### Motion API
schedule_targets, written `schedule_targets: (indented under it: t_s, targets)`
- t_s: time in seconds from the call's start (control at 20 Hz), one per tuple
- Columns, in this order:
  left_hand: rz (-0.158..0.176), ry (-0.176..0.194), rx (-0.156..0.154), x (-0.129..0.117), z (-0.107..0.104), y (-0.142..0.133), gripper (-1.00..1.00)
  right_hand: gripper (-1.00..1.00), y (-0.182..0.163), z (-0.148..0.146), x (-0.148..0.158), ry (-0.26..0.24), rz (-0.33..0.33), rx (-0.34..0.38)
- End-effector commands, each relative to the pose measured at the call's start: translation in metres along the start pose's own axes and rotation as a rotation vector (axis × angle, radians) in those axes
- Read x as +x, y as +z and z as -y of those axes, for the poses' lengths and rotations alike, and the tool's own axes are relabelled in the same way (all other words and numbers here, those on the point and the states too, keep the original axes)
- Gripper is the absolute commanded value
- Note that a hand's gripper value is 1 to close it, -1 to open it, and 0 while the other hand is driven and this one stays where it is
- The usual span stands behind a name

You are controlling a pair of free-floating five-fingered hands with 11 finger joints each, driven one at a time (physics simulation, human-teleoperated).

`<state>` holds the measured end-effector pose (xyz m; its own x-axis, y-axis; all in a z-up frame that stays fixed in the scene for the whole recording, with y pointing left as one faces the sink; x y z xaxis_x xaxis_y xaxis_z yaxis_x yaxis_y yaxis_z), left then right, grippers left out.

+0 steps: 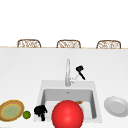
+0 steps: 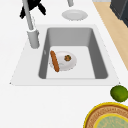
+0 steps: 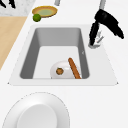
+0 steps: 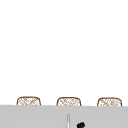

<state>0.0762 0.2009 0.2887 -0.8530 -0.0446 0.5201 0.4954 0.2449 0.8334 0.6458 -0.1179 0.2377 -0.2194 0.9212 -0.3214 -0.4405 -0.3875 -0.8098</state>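
A white counter [image 1: 22,75] is carrying a grey sink [image 3: 30,52], with three woven chair backs standing behind its far edge. The right hand [image 1: 80,72] is hovering just beside the faucet [image 1: 67,72] at the sink's back rim, fingers relaxed and slanting down away from the tall, upright, silver spout. The left hand [image 1: 40,111] is idling in the air in front of the counter, fingers curled on nothing, near a lime [image 1: 26,114].

White counter [image 1: 22,67], three (woven) chairs [image 1: 68,44]
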Motion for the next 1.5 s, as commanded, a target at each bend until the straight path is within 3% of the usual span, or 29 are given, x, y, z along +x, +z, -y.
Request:
schedule_targets:
  t_s: [0.0,0.7,1.35,1.45]
  targets:
    - [0.0,0.0,0.0,0.0,0.0,0.0,0.0,-1.0,0.021,-0.003,-0.004,-0.035,-0.009,-0.075]
    - [0.0,0.0,0.0,0.0,0.0,0.0,0.0,-1.0,0.091,-0.033,0.001,-0.021,-0.029,-0.261]
    - [0.0,0.0,0.0,0.0,0.0,0.0,0.0,-1.0,0.173,-0.095,0.025,-0.021,0.003,-0.293]
    - [0.0,0.0,0.0,0.0,0.0,0.0,0.0,-1.0,0.17,-0.095,0.03,-0.017,0.041,-0.296]
